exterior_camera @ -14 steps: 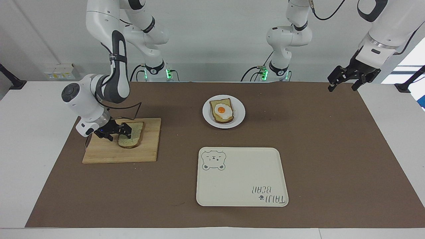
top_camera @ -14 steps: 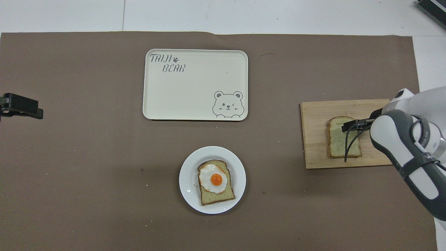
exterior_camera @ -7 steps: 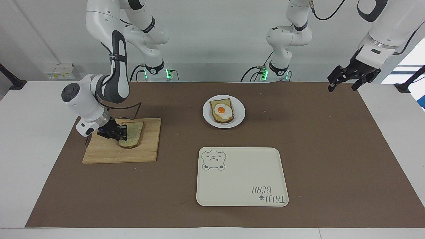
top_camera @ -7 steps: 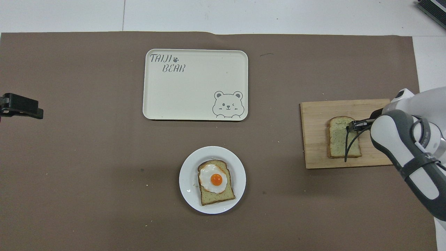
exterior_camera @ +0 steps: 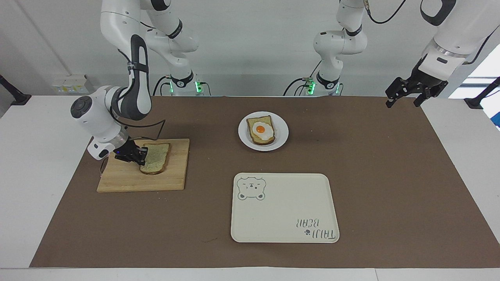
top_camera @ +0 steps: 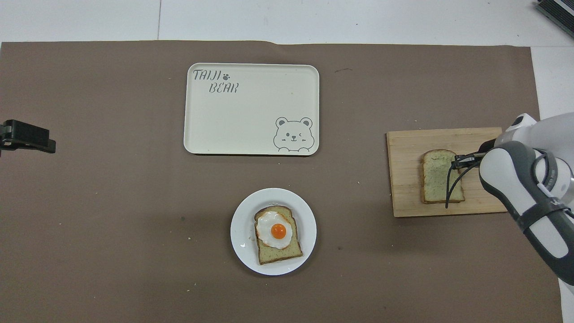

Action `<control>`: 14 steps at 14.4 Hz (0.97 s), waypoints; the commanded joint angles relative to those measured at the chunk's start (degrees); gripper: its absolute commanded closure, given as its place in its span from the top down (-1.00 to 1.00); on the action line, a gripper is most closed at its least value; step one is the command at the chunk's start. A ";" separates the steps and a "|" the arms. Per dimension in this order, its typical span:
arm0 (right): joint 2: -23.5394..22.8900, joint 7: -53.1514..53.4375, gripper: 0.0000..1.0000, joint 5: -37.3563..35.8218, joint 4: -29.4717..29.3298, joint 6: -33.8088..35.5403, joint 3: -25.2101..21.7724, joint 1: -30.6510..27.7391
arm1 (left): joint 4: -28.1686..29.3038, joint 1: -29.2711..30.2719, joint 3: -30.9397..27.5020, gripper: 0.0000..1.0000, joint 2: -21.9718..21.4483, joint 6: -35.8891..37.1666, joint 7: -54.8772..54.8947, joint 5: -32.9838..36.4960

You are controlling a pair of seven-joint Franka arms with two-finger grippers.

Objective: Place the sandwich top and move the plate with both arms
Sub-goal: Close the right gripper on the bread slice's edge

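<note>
Lying on the wooden cutting board (exterior_camera: pixel 144 166) at the right arm's end of the table: the sandwich top (exterior_camera: pixel 156 158), a plain slice of pale tan bread with a brown crust, square with a rounded end, surface finely speckled. Compared with a second ago, the slice's edge toward the right gripper (exterior_camera: pixel 134 155) looks slightly raised and the slice has shifted a little; the gripper's fingers, spread over the slice then, are now drawn together on that edge, so it appears to pinch the bread. The board is rectangular, light wood, with visible grain.

Plate (exterior_camera: pixel 282 134): small, round, white, smooth; nearer to the robots than the tray (exterior_camera: pixel 285 218), toward the middle of the table, well apart from the board. Unchanged in position. It carries a second bread slice topped with a fried egg (exterior_camera: pixel 261 130), glossy white with an orange yolk.

Tray: cream, rectangular, rounded corners, printed with a bear drawing and lettering. Unmoved.

Left gripper (exterior_camera: pixel 402 95): black, two-fingered, waiting in the air over the edge of the brown mat (exterior_camera: pixel 390 175) at the left arm's end, fingers apart and holding nothing; the same as before.

Mat: brown, matte, covering most of the white table (exterior_camera: pixel 23 175).
</note>
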State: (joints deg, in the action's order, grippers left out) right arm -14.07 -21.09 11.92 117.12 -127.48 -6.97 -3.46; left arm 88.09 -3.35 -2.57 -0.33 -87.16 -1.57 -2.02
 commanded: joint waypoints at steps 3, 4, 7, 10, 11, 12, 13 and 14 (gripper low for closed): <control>0.10 -2.20 -1.00 1.61 1.09 -1.37 0.65 -0.41 | 1.21 0.01 -0.06 1.00 -1.34 0.41 -0.36 0.61; 0.18 -2.20 -1.00 1.61 1.09 -1.37 0.65 -0.41 | 1.21 0.01 -0.06 1.00 -1.34 0.41 -0.36 0.61; 0.10 -2.29 -1.00 1.61 1.09 -1.37 0.65 -0.41 | 1.21 0.01 -0.06 1.00 -1.34 0.41 -0.36 0.61; 0.10 -2.73 -1.00 1.61 0.13 -0.75 0.65 -0.50 | 1.21 0.01 -0.06 1.00 -1.34 0.41 -0.36 0.61; 0.53 -2.64 -1.00 1.61 -0.57 -0.05 0.65 -0.41 | 1.21 0.01 -0.06 1.00 -1.34 0.41 -0.36 0.61; 1.06 -2.64 -1.00 1.61 -1.28 1.17 0.65 -0.41 | 1.21 0.01 -0.06 1.00 -1.34 0.41 -0.36 0.61; 1.58 -2.56 -1.00 1.61 -2.50 3.45 0.65 -0.32 | 1.21 0.01 -0.06 1.00 -1.34 0.41 -0.36 0.61; 2.20 -2.38 -1.00 1.61 -3.30 5.21 0.73 -0.41 | 1.21 0.01 -0.06 1.00 -1.34 0.41 -0.36 0.61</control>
State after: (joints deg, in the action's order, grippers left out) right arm -13.60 -21.50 11.92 115.53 -125.88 -6.63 -3.37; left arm 88.09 -3.35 -2.57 -0.33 -87.16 -1.57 -2.02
